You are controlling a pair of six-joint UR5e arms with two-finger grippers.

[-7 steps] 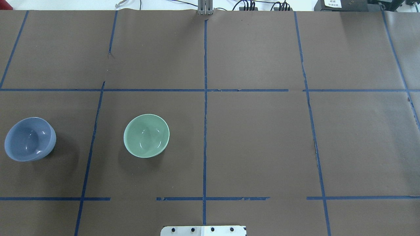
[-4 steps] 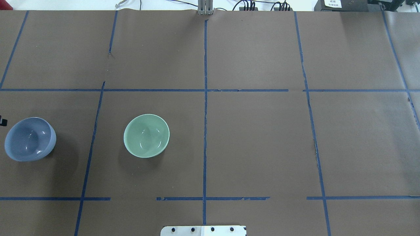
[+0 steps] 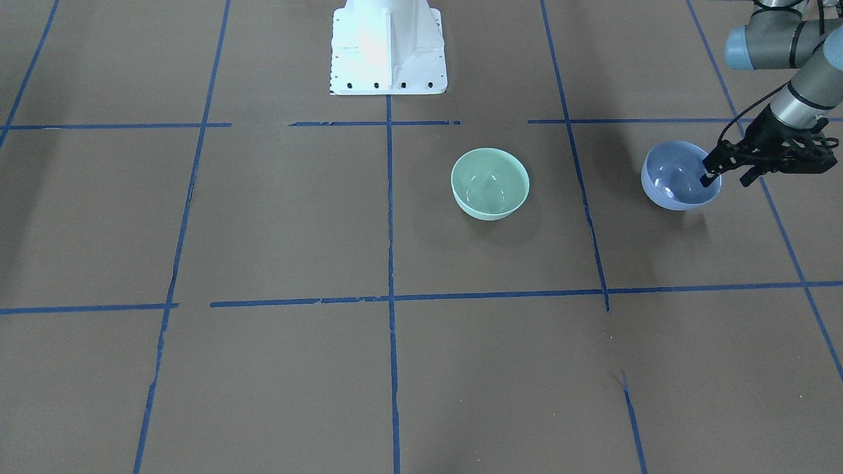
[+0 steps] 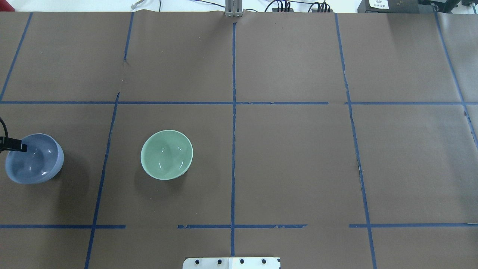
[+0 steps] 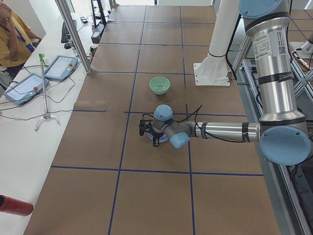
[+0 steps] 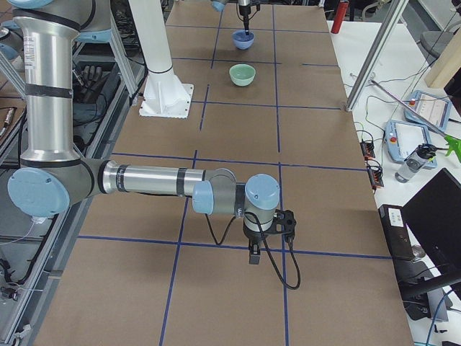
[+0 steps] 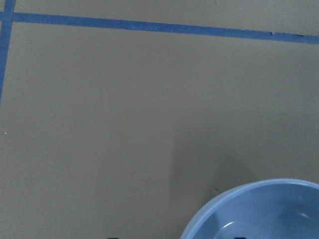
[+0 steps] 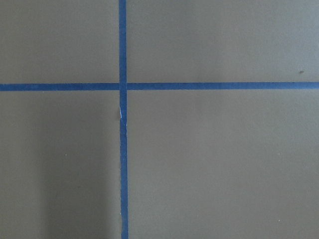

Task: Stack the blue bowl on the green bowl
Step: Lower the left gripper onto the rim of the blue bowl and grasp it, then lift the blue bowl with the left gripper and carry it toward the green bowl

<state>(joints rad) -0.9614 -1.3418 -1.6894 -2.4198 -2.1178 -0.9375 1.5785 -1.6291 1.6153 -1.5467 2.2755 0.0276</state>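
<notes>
Left end effector (image 3: 727,179): jaws spread, set low at the blue bowl (image 3: 675,178), on the side away from the green bowl (image 3: 490,183). The front view shows 1 finger (image 3: 708,176) dipped inside the rim and the other outside the wall. It is straddling the wall, not pinching it. The overhead view catches only 1 dark fingertip over the rim at the frame edge.

Blue bowl: upright on the tabletop (image 3: 263,230), on the robot's left. 1 tape line (image 3: 583,197) runs between it and the green bowl, and the 2 are well apart. Green bowl: upright, mouth up, nothing in it.

Right end effector (image 6: 255,254): low over bare tabletop, well away from both bowls. It shows only in a side view, so I cannot tell its opening.

Step in hand, by my reading: pinching the blue bowl's wall.
- Seat the fingers deep enough that the pads bear on the wall, not just the lip.
- Close slowly. If 1 finger lands first it will likely shove the bowl sideways.
- The glaze looks slick, and a 1-sided rim hold will probably let the far side droop. Lift straight up and check the hang before travelling.
- Carry it above the green rim, centre it over the green bowl, lower until it nests, then release.
</notes>
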